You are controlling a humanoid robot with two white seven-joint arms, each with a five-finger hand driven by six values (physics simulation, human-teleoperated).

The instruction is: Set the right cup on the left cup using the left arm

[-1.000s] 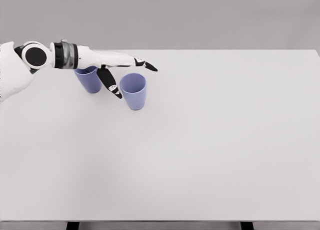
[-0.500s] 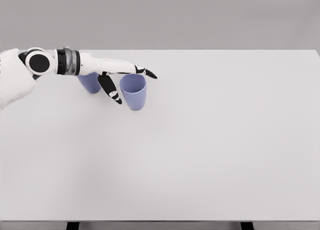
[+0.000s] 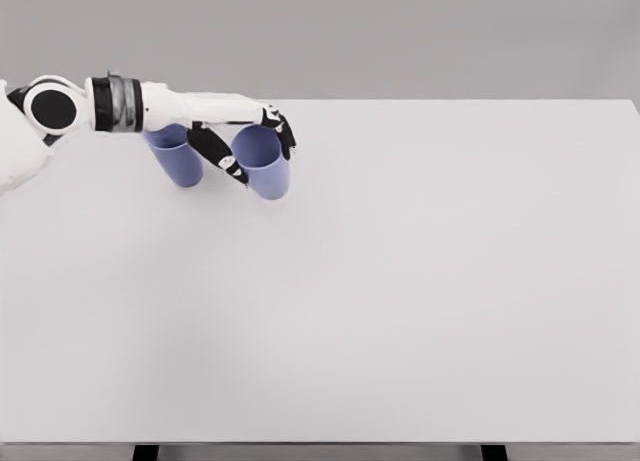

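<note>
The left hand (image 3: 250, 146) is clasped around the right cup (image 3: 266, 171), thumb at 9 o'clock. Keep it upright on lifting, then seat it squarely over the left cup (image 3: 178, 159) at its 9 o'clock.

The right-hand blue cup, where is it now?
In the head view the right cup sits at the table's far left, beside the left cup, with the left hand's fingers wrapped around it.

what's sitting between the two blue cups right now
In the head view, the left robot hand fills that gap: its thumb hangs between the left cup and the right cup, which it is closed around.
</note>
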